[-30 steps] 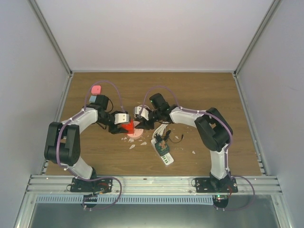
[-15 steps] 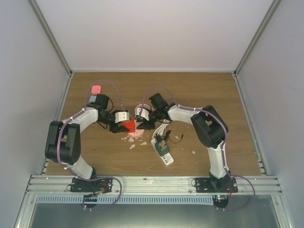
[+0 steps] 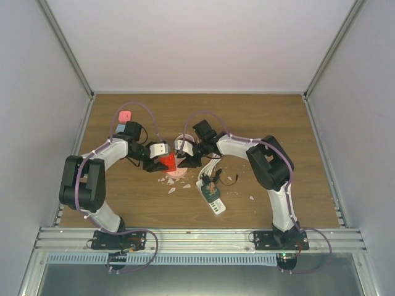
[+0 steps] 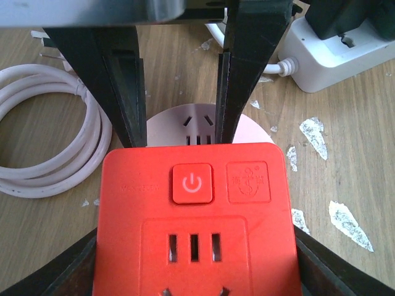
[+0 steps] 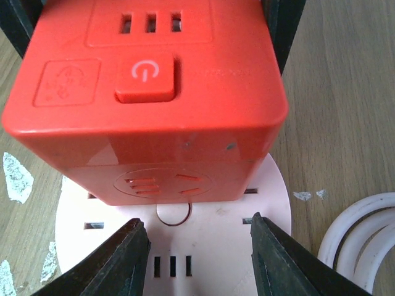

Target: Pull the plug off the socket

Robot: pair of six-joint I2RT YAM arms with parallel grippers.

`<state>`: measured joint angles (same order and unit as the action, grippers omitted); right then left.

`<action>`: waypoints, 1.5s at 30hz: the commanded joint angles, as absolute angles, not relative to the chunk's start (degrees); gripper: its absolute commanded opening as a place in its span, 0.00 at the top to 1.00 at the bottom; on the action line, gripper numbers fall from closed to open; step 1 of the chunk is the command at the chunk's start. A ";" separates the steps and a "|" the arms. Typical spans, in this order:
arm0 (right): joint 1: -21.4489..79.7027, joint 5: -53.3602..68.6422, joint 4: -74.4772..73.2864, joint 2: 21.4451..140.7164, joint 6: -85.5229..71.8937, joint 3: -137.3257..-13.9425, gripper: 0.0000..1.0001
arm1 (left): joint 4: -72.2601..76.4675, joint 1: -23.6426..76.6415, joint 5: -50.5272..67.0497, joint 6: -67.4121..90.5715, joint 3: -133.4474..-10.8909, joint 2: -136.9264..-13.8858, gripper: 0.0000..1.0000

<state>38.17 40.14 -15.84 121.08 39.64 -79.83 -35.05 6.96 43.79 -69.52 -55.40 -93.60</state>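
Observation:
A red cube plug (image 3: 166,162) with a power button stands on a round pink socket (image 3: 178,174) in the middle of the table. My left gripper (image 3: 162,160) is shut on the red plug (image 4: 192,216), with its jaws against the plug's two sides. My right gripper (image 3: 186,161) is open. Its fingers (image 5: 133,259) straddle the pink socket (image 5: 213,243) right in front of the plug (image 5: 148,92). I cannot tell whether they touch the disc. The right fingers (image 4: 247,68) also show in the left wrist view, over the socket (image 4: 197,120).
A white power strip (image 3: 211,197) with things plugged in lies just to the right and near side, also in the left wrist view (image 4: 345,55). White coiled cable (image 4: 43,148) (image 5: 364,240) lies beside the socket. White flakes (image 3: 171,190) litter the wood. A pink block (image 3: 125,116) sits far left.
The right arm's elbow has swung slightly to the left. Both grippers and the red plug stay almost where they were.

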 commanded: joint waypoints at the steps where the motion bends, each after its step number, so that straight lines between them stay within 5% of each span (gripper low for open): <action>1: 37.88 37.17 -20.05 124.37 41.69 -79.72 0.53 | -31.20 6.59 53.59 -67.80 -58.54 -92.21 0.63; 13: 37.79 33.21 -20.57 127.48 42.31 -80.15 0.54 | -24.79 8.59 47.70 -73.48 -51.63 -86.40 0.66; 27: 38.05 31.08 -20.24 128.58 43.07 -79.37 0.54 | -39.68 9.14 49.33 -65.47 -65.91 -93.98 0.64; 45: 36.76 37.17 -19.07 124.55 39.08 -79.84 0.52 | -41.55 6.57 46.73 -73.49 -62.56 -89.91 0.65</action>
<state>37.56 40.62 -14.44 123.33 40.23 -81.89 -41.21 7.64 43.97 -71.33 -63.40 -92.92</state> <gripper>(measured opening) 0.473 0.632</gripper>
